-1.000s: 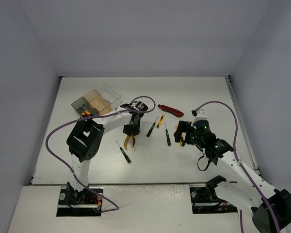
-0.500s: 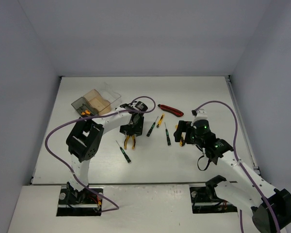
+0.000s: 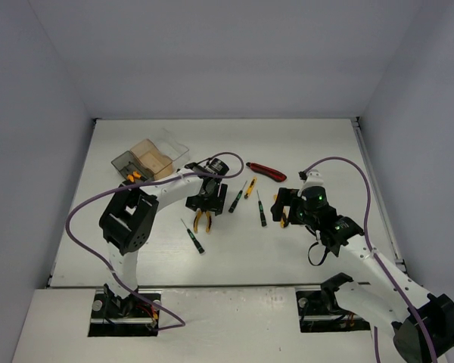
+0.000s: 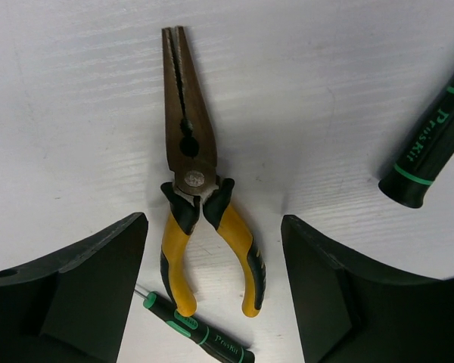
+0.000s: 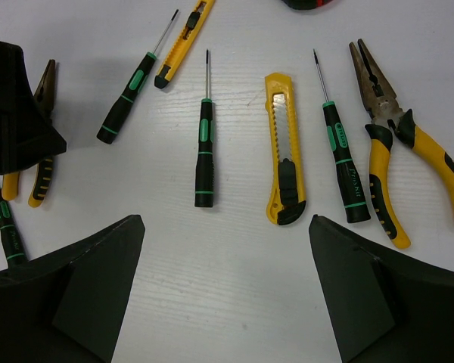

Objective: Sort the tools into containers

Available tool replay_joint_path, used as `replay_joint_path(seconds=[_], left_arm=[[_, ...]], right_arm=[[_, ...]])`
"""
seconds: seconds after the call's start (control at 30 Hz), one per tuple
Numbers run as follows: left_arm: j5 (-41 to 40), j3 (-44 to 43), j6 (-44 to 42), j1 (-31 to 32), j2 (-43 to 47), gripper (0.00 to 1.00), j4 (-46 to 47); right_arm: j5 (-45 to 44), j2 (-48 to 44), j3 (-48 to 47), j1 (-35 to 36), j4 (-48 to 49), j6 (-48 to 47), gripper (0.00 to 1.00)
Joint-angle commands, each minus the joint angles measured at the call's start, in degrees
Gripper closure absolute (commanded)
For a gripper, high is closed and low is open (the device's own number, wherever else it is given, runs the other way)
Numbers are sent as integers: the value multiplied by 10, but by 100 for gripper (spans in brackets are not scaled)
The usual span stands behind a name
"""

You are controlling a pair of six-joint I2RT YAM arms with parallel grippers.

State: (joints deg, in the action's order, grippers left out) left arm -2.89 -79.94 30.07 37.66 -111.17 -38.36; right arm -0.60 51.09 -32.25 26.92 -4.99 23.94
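Left claw [image 4: 212, 219] stands spread above the counter [image 4: 60, 76], with the yellow-handled pliers [image 4: 189, 151] lying loose between its fingers, nose pointing away. Right claw [image 5: 225, 221] also gapes, empty, a yellow utility knife [image 5: 281, 159] just ahead. One screwdriver [image 4: 427, 144] reads "Pro'sKit".

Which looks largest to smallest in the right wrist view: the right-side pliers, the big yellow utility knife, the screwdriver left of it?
1. pliers
2. yellow utility knife
3. screwdriver: about the knife's length, only slimmer, so nearly tied.
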Motion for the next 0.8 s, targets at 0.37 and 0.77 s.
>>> replay_joint_path(seconds=[0.37,0.77], left_arm=[[41,54,-16,2,57,30,21],[11,102,44,3,79,30,30]], right_arm=[[2,-8,1,-2,24,-2,12],[2,-9,0,-2,25,-7,12]])
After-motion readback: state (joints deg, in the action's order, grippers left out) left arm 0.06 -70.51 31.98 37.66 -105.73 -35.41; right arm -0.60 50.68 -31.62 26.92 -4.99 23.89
